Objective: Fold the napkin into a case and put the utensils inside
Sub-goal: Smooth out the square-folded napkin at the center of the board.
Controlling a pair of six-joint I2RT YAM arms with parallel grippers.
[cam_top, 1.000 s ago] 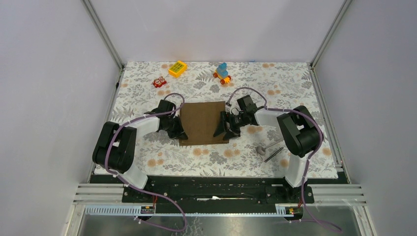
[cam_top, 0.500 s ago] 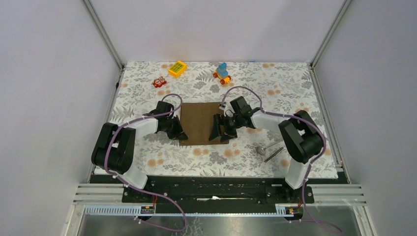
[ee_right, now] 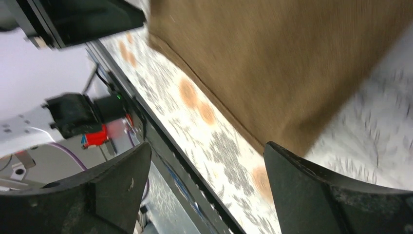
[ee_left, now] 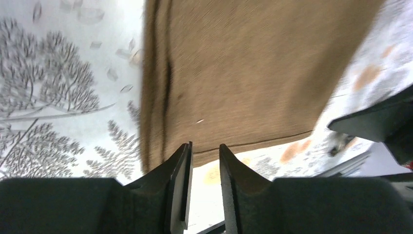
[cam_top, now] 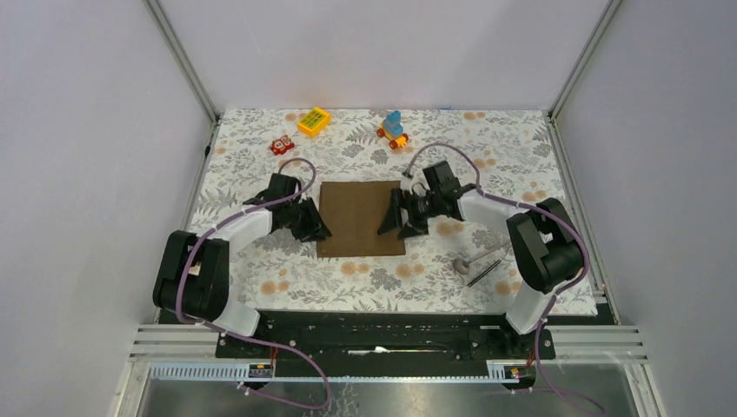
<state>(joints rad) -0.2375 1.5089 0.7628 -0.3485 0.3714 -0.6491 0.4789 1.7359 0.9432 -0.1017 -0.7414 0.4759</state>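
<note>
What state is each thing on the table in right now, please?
napkin, folded, lying flat, not gripped
spoon, lying outside the napkin
dark stick, lying beside the spoon, outside the napkin
left pincer, slightly open, empty
right pincer, wide open, empty

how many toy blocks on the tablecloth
3: yellow block far left, red block just left of it and nearer, blue-and-orange block far centre. None looks hidden.
</note>
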